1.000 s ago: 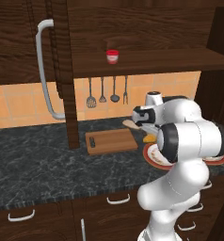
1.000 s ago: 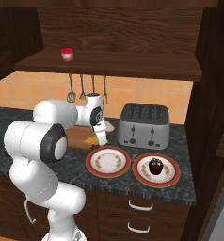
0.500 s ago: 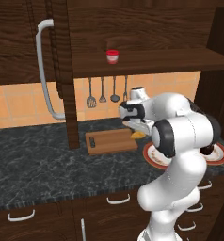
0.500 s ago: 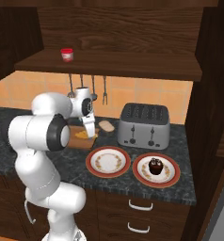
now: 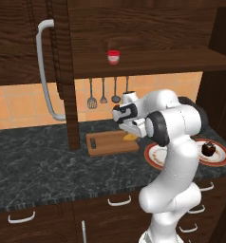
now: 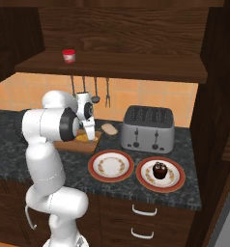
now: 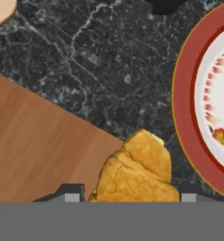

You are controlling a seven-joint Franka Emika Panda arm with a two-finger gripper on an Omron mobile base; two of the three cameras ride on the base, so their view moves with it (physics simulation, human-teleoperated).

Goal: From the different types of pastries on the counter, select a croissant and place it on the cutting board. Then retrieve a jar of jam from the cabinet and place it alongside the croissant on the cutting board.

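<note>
Croissant [image 7: 135, 172] apparently gripped between the gripper [image 7: 130, 195] jaws.

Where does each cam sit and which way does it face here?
Left base view: behind the arm on its left, facing forward and down at the counter, cutting board and jar of jam; the arm rises at lower right.
Right base view: behind on the right, facing the toaster and cupcake; the arm rises at lower left.
Hand view: on the hand, facing down at the croissant in the gripper.
Shared: board, croissant and jar show in both base views.
</note>
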